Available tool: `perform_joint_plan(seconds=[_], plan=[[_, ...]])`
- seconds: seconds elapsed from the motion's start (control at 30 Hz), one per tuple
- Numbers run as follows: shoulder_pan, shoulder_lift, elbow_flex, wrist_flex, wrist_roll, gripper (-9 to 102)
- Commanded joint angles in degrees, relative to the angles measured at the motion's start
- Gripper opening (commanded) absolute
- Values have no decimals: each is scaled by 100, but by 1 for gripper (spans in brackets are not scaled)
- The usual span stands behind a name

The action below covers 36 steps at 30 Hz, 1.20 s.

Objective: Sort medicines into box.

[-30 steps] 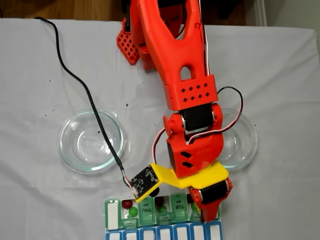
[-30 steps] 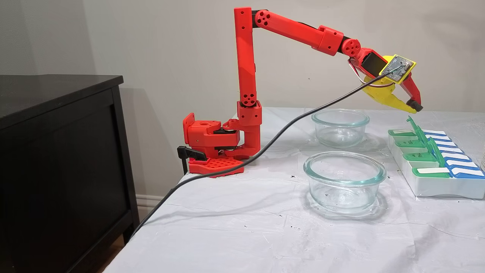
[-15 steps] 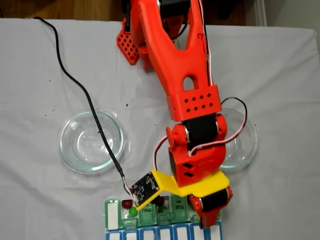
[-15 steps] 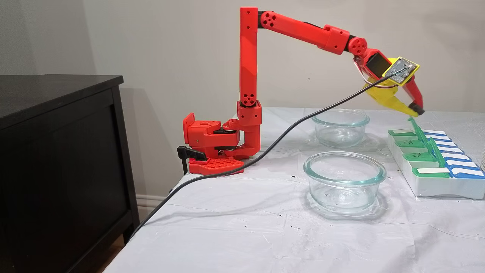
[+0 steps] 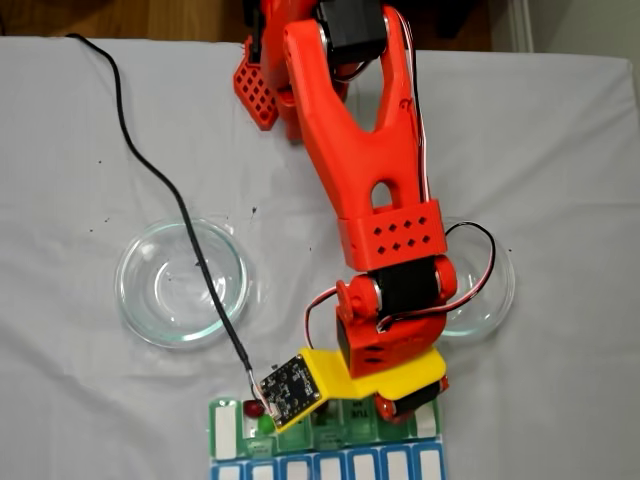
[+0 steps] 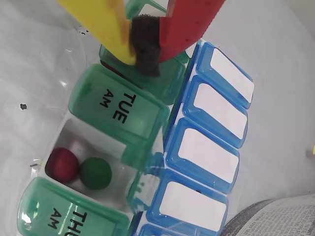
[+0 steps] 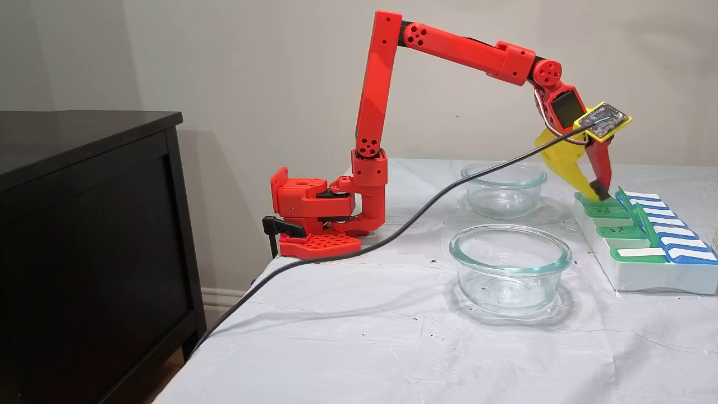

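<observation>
**Tool pressing on a lid of the pill box**

Plain beige wall, dark cabinet at frame left, desk (image 7: 348, 331) under a white cloth. Two clear glass bowls: the near one (image 7: 509, 264) mid-frame in a fixed view, the far one (image 7: 504, 188) behind it, both look empty. Red arm reaches to the right edge of the frame. Tool (image 6: 145, 46) is closed, yellow and red fingers pinched together on their own black pad, holding nothing, tip resting on a green lid of the box (image 6: 123, 110) just above the TUE lid in the wrist view. One compartment, lower left of the wrist view, stands open with a dark red ball (image 6: 63, 164) touching a green ball (image 6: 95, 172). Blue row (image 6: 216, 123) shut alongside.

Step, as I read it: closing lids after sorting, late in the task. Next: push that lid flat until it seats, then lift and shift toward the open compartment's lid.
</observation>
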State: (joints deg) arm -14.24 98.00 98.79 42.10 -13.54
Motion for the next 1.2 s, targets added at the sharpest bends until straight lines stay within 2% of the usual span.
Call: perform_joint_plan(seconds=[0.0, 0.3, 0.47, 0.73, 0.87, 1.07, 1.17], plan=[[-97, 44, -527, 229, -88, 0], [-246, -220, -510, 536, -448, 0], [-369, -281, -255, 422, -905, 0], [-773, 396, 1116, -782, -2057, 0], [-686, 457, 940, -765, -1802, 0], [-211, 905, 237, -325, -659, 0], [-26, 1274, 237, -492, -396, 0]])
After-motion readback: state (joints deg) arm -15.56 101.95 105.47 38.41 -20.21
